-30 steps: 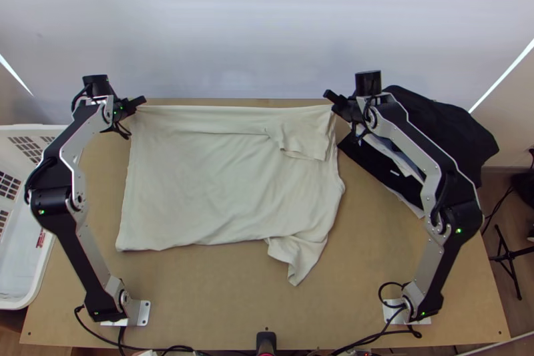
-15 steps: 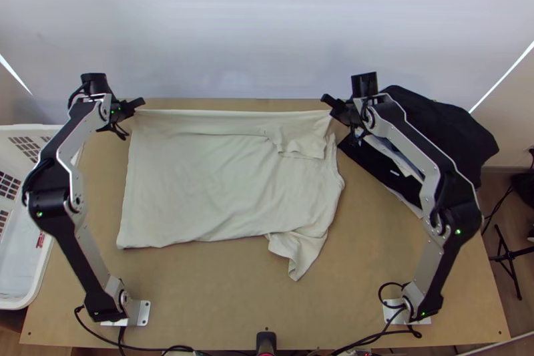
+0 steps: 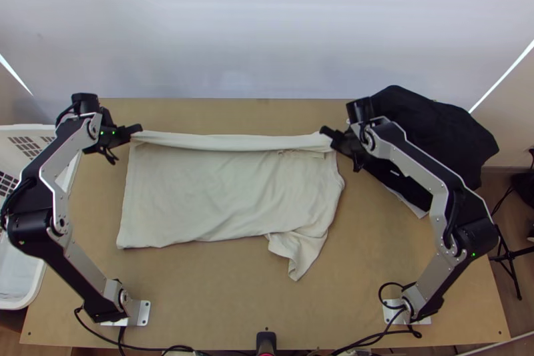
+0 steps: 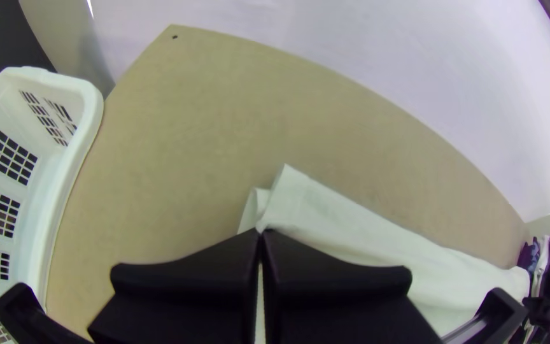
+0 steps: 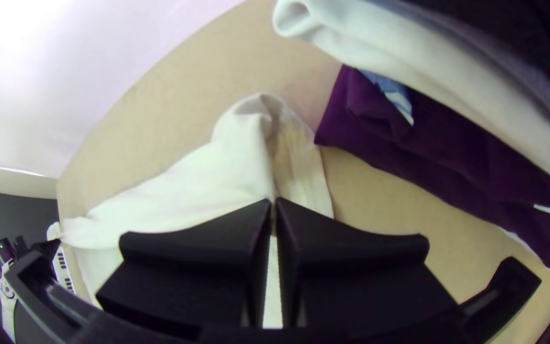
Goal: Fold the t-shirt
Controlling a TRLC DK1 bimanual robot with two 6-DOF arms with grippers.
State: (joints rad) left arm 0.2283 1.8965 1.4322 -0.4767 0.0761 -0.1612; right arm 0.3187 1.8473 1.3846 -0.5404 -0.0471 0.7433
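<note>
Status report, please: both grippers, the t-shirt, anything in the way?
Left gripper, right gripper shut on t-shirt, opposite ends of far edge. Rest mostly spread, near sleeve out. Clothes pile beside right gripper, may obstruct.

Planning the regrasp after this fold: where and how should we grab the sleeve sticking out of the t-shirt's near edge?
Probably pinch the free tip of the sleeve, coming in low from the near side. It lies flat, jutting past the t-shirt toward the arm bases and narrowing to a tip. I'd use the right gripper, once it releases the cloth.
</note>
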